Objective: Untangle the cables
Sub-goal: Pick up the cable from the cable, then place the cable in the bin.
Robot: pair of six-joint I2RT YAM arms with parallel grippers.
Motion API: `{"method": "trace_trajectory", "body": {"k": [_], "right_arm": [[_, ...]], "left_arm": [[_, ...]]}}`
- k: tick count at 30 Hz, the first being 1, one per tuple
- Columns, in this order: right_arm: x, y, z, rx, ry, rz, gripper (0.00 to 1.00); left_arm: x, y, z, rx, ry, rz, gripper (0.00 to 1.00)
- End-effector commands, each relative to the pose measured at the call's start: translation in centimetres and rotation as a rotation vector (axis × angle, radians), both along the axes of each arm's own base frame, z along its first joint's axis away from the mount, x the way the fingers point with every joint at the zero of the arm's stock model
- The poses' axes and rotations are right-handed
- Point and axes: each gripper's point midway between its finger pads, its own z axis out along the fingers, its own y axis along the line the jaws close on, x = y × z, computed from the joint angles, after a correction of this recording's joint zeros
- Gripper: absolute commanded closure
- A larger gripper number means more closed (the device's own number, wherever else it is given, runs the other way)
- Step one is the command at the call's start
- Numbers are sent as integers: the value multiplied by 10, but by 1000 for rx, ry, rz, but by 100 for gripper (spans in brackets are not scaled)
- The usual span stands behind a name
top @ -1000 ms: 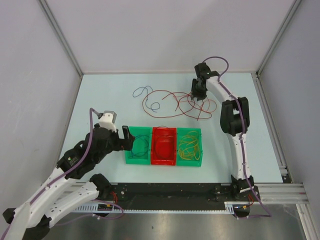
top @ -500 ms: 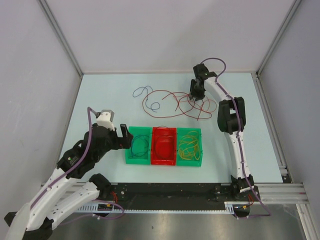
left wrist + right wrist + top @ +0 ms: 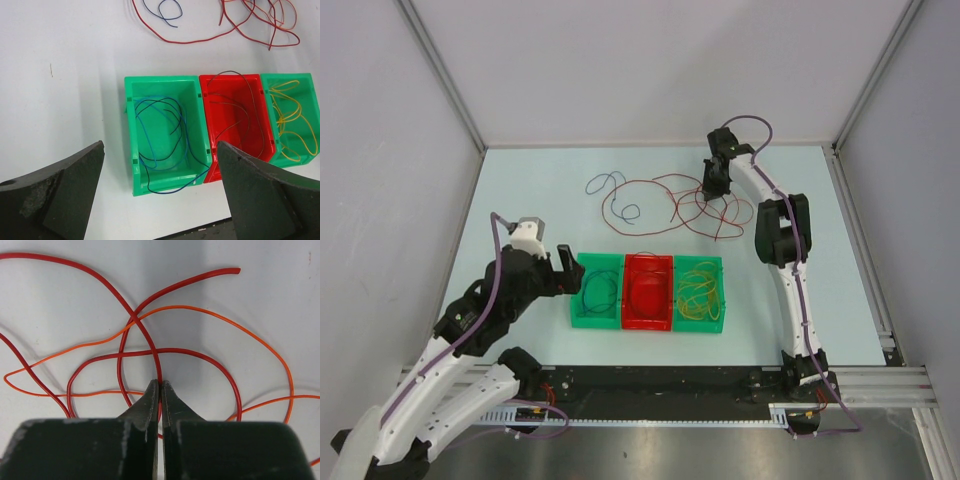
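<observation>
A tangle of red cables [image 3: 665, 205] with orange strands lies at the back of the table. A loose blue cable [image 3: 613, 190] lies to its left. My right gripper [image 3: 717, 192] is down at the tangle's right side. In the right wrist view it [image 3: 160, 386] is shut on a red cable [image 3: 145, 335], which runs in between the fingertips. An orange cable [image 3: 220, 316] crosses it. My left gripper [image 3: 566, 270] is wide open and empty, just left of the bins. In the left wrist view it [image 3: 160, 150] looks down on the left green bin [image 3: 131, 150].
Three bins stand in a row near the front. The left green bin [image 3: 577, 300] holds blue cable [image 3: 162, 125], one loop hanging over its near edge. The red bin [image 3: 647, 262] holds dark cables. The right green bin [image 3: 720, 300] holds yellow cables [image 3: 292, 117]. Walls enclose the table.
My left gripper has barely moved. My right gripper has shifted slightly at the tangle's right side.
</observation>
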Motion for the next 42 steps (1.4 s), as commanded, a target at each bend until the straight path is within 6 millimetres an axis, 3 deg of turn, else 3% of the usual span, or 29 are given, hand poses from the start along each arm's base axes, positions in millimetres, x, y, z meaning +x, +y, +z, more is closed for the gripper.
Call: {"method": "trace_trajectory", "body": {"k": [1,3,4,6,7,9,10,12,13,14,16,17,20,21,27,32,36,37,40,42], "right_arm": [[10,4,15,15,-43,8,100],[12,6,28,34,-60,16,100],[13,11,48,59,-91,30,100],[11,17,69,91,-111,48,100],[11,19,96,110,-157,57,100],[7,26,126,143,-200,81,100],[4,31,154,160,-251,96,100],[-3,37,185,187,-300,127,100],[-7,41,197,201,-316,140,100],[-12,45,225,224,-365,157,100],[-23,54,249,267,-386,197,100],[-28,58,273,289,-428,218,100],[-45,68,306,348,-466,258,100],[-54,69,330,375,-507,272,100],[-94,71,413,506,-645,317,100],[-120,63,453,559,-709,320,100],[-139,38,481,569,-766,284,100],[-146,23,494,566,-797,265,100],[-150,1,493,558,-800,227,100],[-158,-6,492,565,-796,225,100]], "left_arm": [[3,-1,4,-14,-24,-10,1],[4,0,4,-14,-22,-6,1],[4,0,5,-16,-26,-7,2],[4,0,5,-15,-25,-5,2],[4,0,5,-15,-25,-3,2],[4,0,5,-16,-26,-3,2],[4,1,5,-16,-28,0,2],[4,1,5,-16,-28,0,2],[4,2,6,-18,-31,2,2],[4,1,6,-18,-32,1,2],[4,2,6,-20,-33,3,2],[4,2,7,-21,-34,3,2],[3,2,7,-24,-36,0,2],[3,2,8,-26,-40,0,2],[2,-12,16,-68,-56,-67,4],[13,-41,39,-184,-127,-141,6],[26,-74,59,-294,-146,-207,6],[36,-84,61,-312,-149,-218,6],[48,-109,66,-385,-146,-265,6],[62,-124,49,-407,-76,-256,6]]}}
